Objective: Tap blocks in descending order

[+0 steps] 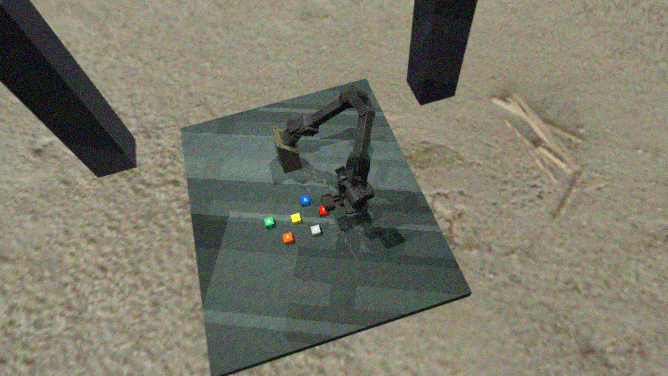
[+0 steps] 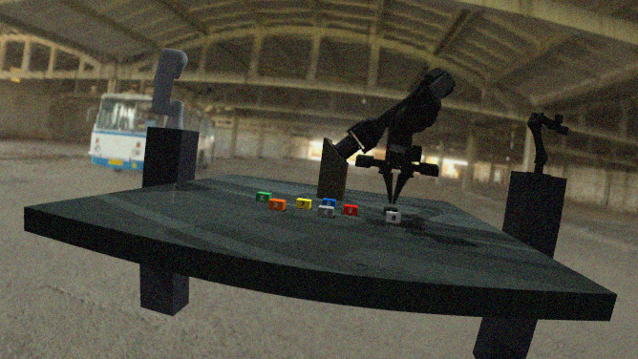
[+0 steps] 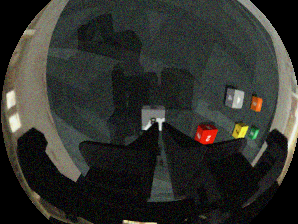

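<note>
My gripper (image 2: 393, 202) (image 3: 159, 125) is shut, its tips low above a white block marked 8 (image 2: 393, 218) (image 3: 152, 113) and a black block (image 2: 391, 209) behind it. The tips are nearer the white block. The arm hides both blocks in the top view. A red block marked 2 (image 1: 323, 211) (image 2: 350, 210) (image 3: 206, 134), a yellow block marked 7 (image 1: 296, 218) (image 2: 304, 203) (image 3: 240, 130), a light grey block marked 4 (image 1: 315, 230) (image 2: 327, 211) (image 3: 234, 98), a blue block (image 1: 305, 200) (image 2: 329, 202), a green block (image 1: 269, 221) (image 2: 264, 196) and an orange block (image 1: 288, 238) (image 2: 277, 204) stand apart to the side.
The arm's base is fixed on a slanted wooden mount (image 1: 290, 161) (image 2: 331, 174) at the back of the dark table (image 1: 250, 300) (image 2: 287, 253). Dark pillars stand outside the table. The arm's shadow falls around the white block.
</note>
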`<state>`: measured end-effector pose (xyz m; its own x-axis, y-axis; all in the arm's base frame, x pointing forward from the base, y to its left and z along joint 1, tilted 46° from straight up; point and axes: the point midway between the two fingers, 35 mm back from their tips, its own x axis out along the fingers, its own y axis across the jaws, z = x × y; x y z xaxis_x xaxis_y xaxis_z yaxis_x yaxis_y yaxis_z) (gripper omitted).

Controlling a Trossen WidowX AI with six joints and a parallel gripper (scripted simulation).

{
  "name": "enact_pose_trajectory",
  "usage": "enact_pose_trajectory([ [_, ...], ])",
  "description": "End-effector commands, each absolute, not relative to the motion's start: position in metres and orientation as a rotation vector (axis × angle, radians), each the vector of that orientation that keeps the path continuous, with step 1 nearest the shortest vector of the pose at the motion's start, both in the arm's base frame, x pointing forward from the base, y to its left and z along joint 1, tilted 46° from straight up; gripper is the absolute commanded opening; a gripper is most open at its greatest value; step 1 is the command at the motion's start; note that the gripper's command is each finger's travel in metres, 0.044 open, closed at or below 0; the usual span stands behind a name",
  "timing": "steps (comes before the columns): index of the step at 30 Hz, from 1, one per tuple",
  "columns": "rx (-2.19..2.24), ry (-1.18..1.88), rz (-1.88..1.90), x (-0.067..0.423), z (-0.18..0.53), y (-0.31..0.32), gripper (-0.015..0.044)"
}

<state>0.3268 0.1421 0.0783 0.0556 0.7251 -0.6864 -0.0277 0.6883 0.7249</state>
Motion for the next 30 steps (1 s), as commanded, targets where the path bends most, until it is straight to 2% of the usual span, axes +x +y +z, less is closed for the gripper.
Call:
enact_pose_trajectory([
  [1,0.625,1.427,0.626,0.324,0.071,0.147,0.0020],
  [18,0.627,1.427,0.627,0.325,0.060,0.159,0.0020],
  [30,0.623,1.427,0.619,0.325,0.107,0.107,0.0020],
])
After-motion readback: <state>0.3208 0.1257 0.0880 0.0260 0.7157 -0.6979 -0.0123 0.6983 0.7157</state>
